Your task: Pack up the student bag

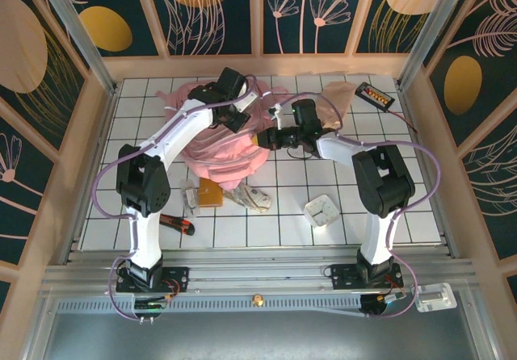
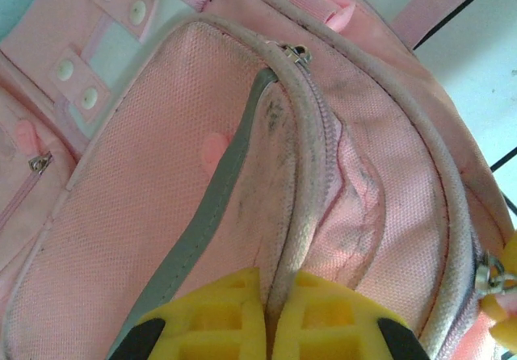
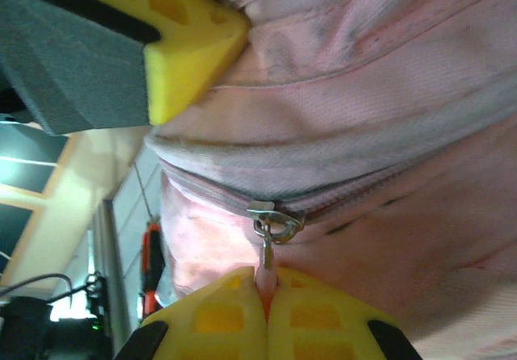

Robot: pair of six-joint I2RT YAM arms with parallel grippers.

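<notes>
two claws, both on the bag [image 1: 222, 146], slumped at the back middle of the surface [image 1: 299, 215]. left claw [image 2: 266, 303] is pinched tight on a piped seam [image 2: 305, 174] of the bag's front. right claw [image 3: 266, 295] is clamped on the zip pull [image 3: 271, 224], its tab squeezed between yellow fingers [image 3: 218, 320], close beside the left.

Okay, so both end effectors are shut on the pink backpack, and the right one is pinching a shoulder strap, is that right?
Not quite. The right end effector is pinching the zipper pull, not a shoulder strap; the right wrist view shows it between the closed fingers. The rest holds: the left end effector is also shut on the pink backpack.
</notes>
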